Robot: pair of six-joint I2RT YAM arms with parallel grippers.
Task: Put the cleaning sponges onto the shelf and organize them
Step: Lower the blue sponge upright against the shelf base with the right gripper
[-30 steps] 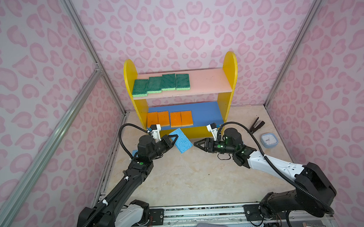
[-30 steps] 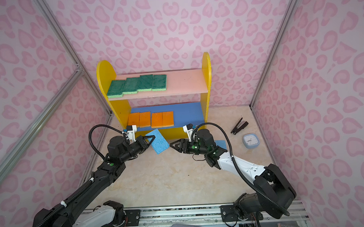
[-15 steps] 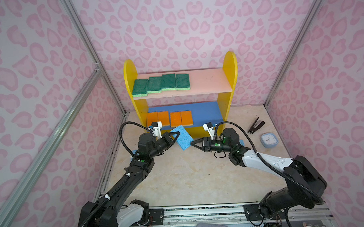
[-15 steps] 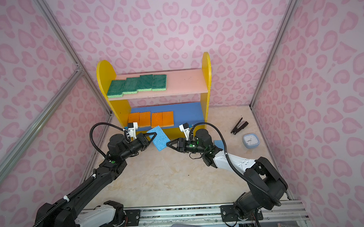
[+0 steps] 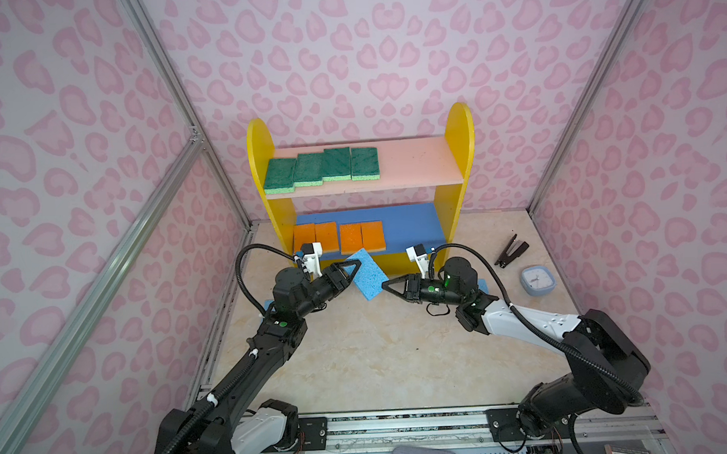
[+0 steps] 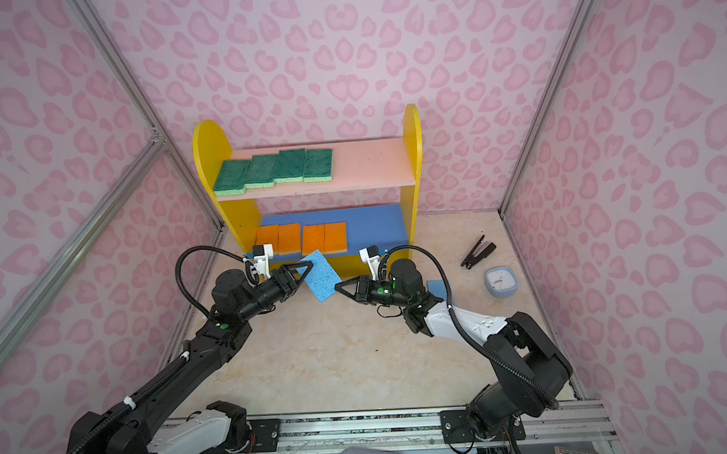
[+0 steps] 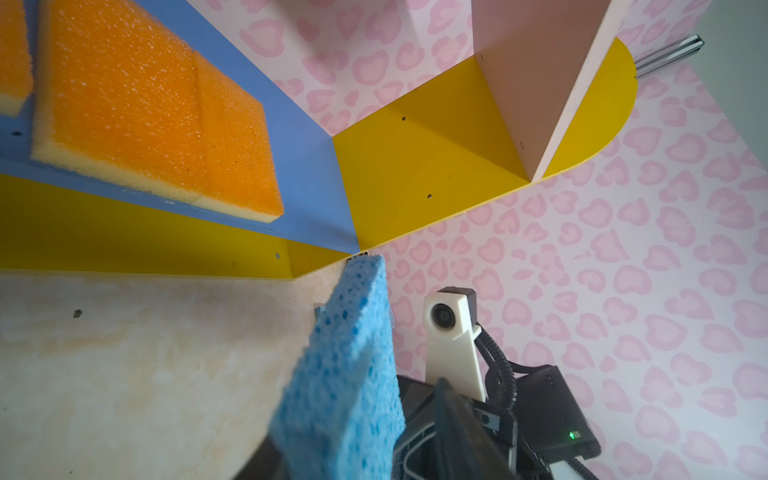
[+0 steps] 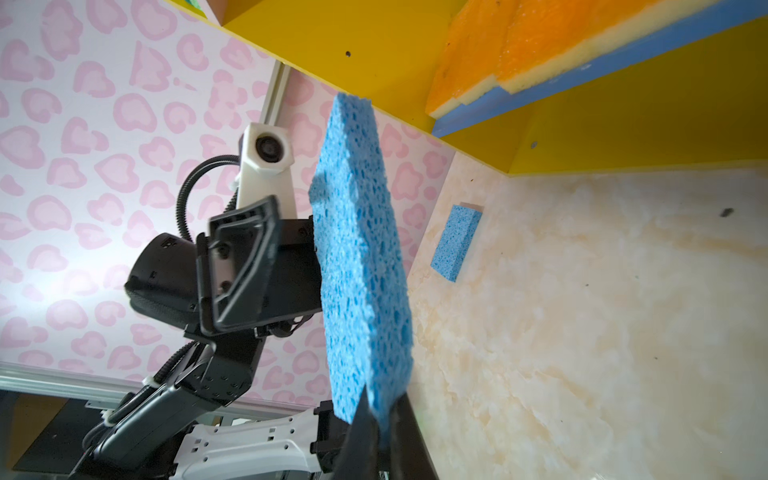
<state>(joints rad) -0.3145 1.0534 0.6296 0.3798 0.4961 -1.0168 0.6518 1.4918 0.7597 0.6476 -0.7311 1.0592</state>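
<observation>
Two robot arms meet in front of a small shelf (image 5: 459, 150), w/ a blue sponge (image 5: 367, 277) in the air btwn them, above the desk (image 5: 358, 353). R fingers (image 5: 391, 284) are pinched together on one corner of it. L fingers (image 5: 355, 265) stand apart either side of the opposite end, not squeezing. The sponge is tilted, just in front of the shelf's bottom edge.

Beyond the fingers, four orange sponges (image 5: 339, 237) lie in a row on the blue board, w/ bare board on the R fingers' side. Four green sponges (image 5: 322, 169) sit higher up on the pink board. A second blue sponge (image 6: 436, 288) lies on the desk behind the R wrist.

The sponge is prob. light, soft and porous. A corner pinch may let it droop or swing, so a hold nearer mid-edge looks steadier. It seems grippy and not fragile.
</observation>
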